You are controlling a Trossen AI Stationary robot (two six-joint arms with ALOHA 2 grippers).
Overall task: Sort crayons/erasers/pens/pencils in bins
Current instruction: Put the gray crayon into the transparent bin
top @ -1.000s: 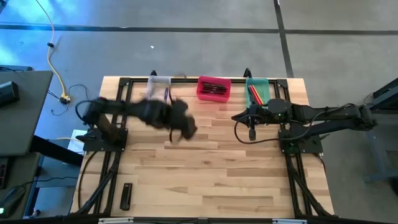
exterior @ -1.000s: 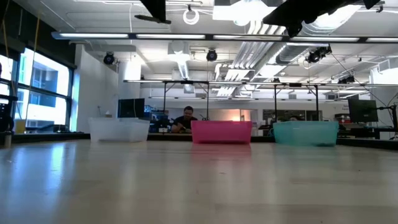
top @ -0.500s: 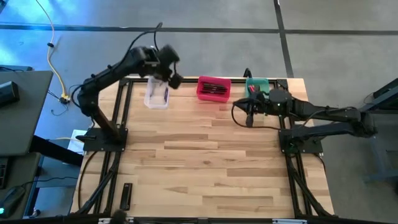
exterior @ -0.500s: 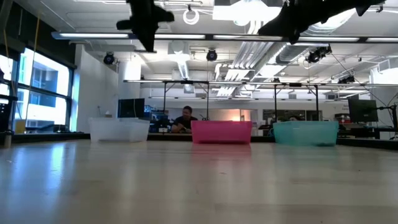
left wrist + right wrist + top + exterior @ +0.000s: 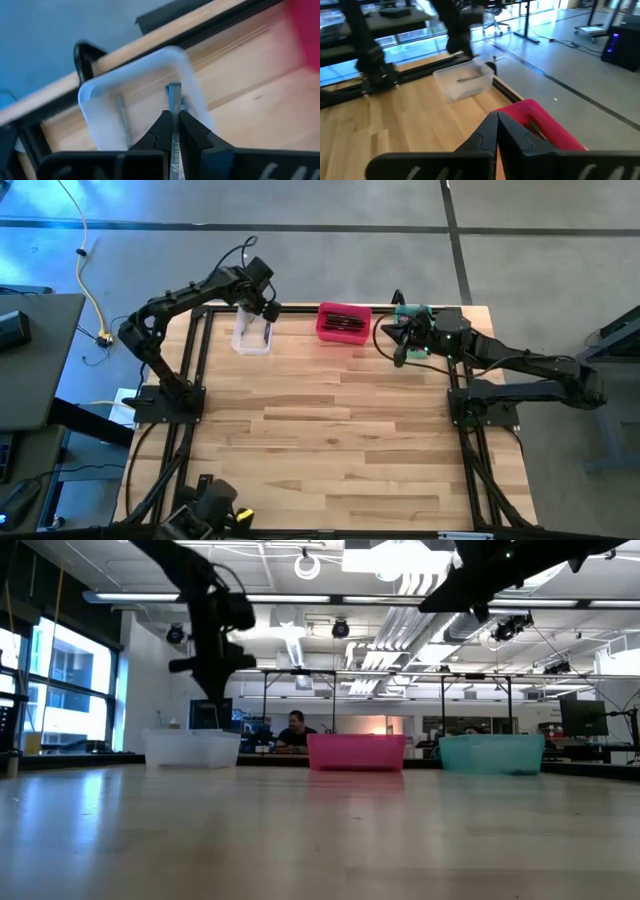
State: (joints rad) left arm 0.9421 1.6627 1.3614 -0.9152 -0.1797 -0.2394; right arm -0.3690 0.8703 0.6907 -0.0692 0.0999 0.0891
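Holding: left pincer (image 5: pixel 172 131) clamped on a thin grey stick (image 5: pixel 174 102), directly above the clear rectangular plastic tub (image 5: pixel 251 340).
Clear tub contents: one more grey stick (image 5: pixel 120 112) on its floor.
Right pincer (image 5: pixel 496 131): fingers pressed together, nothing between them, raised over the translucent green plastic tub (image 5: pixel 491 753).
Tub row: clear, pink-red plastic tub (image 5: pixel 343 322) holding dark sticks, green, along the far edge of the pale wooden tabletop (image 5: pixel 330 450).
Background: seated person (image 5: pixel 293 732) behind the tubs.

I saw a pale wooden worktop (image 5: pixel 330 430) carrying three bins along its far edge: a clear bin (image 5: pixel 252 332), a pink-red bin (image 5: pixel 343 322) and a green bin (image 5: pixel 415 320). A black bar (image 5: pixel 203 485) lay near the front left corner.
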